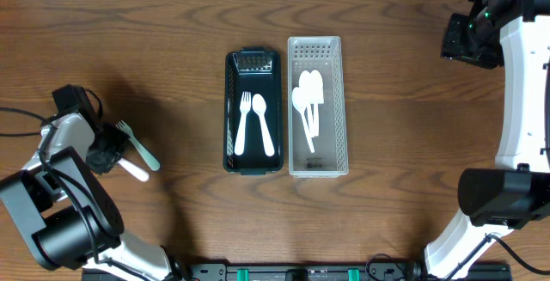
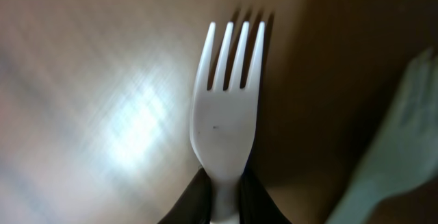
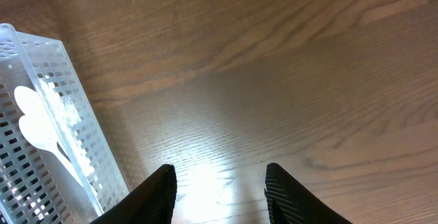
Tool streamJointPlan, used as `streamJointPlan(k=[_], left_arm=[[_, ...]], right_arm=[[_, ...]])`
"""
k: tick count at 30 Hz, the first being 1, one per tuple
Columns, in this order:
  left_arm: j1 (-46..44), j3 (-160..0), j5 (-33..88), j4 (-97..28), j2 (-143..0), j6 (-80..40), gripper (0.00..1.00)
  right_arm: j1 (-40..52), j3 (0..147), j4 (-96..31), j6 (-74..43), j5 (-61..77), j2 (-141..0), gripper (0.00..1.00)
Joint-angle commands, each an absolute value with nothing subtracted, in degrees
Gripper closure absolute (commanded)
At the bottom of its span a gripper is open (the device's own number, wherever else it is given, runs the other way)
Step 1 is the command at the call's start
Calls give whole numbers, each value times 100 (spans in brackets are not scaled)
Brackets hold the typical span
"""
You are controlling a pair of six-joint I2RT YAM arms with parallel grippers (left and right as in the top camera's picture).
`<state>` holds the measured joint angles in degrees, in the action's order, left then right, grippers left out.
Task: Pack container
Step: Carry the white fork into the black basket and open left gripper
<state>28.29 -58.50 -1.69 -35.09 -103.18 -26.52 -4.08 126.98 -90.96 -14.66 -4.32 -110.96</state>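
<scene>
While the left fingers [image 2: 186, 207] are closed on the handle of a white fork [image 2: 226, 114] near the left edge of the worktop [image 1: 155, 40], a pale green utensil [image 1: 143, 152] lies just beside them on the wood. At the middle of the worktop a dark tray [image 1: 230, 113] holds a second white fork [image 1: 243, 122] and a white spoon [image 1: 263, 125] side by side. Touching its right side, a light grey perforated basket [image 1: 335, 100] holds several white spoons [image 1: 308, 92]. The right fingers [image 3: 154, 193] stand apart and empty above bare wood, to the right of the basket.
</scene>
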Motion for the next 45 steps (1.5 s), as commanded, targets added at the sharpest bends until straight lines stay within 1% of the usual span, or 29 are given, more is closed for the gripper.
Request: streamJointPlan(k=[1, 5, 8, 10, 13, 17, 21, 24, 28, 37, 38, 39, 40, 41, 42, 43, 45], left_arm=[[2842, -5896, -346, -3905, -9861, -2399, 89], [2644, -6329, -346, -4539, -9091, -2095, 89], [2257, -6803, -305, -5063, -8611, -1796, 89], [1885, -7172, -141, -5374, -8390, -1516, 89], [1079, -7717, 91, -5638, -8180, -1140, 90], [-110, -8101, 93, -5566, -8176, -784, 91], [-1282, -8112, 91, -5054, -8335, -687, 93], [-1929, -8112, 89, -4648, -8656, -714, 94], [-2403, -8112, 89, -4322, -9334, -777, 94], [-2484, -8112, 110, -4318, -10818, -932, 94], [-2484, -8112, 110, -4318, -10897, -930, 93], [-2484, -8112, 110, -4318, -10940, -930, 83], [-2482, -8112, 110, -4320, -10960, -928, 68], [-2484, -8112, 108, -4320, -10958, -926, 63], [-2484, -8114, 106, -4320, -10938, -923, 60], [-2482, -8114, 104, -4320, -10906, -923, 54], [-2477, -8123, 95, -4342, -10816, -910, 52]], right_arm=[[-416, 12696, -9078, -1498, -447, -11089, 55], [-416, 12696, -9024, -1498, -425, -11089, 55], [-414, 12696, -8958, -1498, -353, -11089, 55], [-416, 12696, -8930, -1500, -285, -11089, 55], [-414, 12696, -8903, -1498, -252, -11089, 55], [-416, 12696, -8903, -1496, -252, -11089, 55], [-416, 12696, -8914, -1496, -252, -11089, 55], [-416, 12696, -8917, -1496, -252, -11089, 54], [-416, 12696, -8925, -1496, -255, -11089, 55], [-416, 12696, -8960, -1490, -257, -11089, 54], [-416, 12696, -8958, -1461, -255, -11089, 55], [-416, 12696, -8958, -1448, -259, -11089, 54], [-416, 12696, -8958, -1446, -259, -11089, 54], [-416, 12696, -8958, -1448, -259, -11089, 54], [-416, 12696, -8958, -1448, -259, -11089, 54], [-416, 12696, -8956, -1448, -259, -11089, 54], [-416, 12696, -8954, -1448, -257, -11089, 54]])
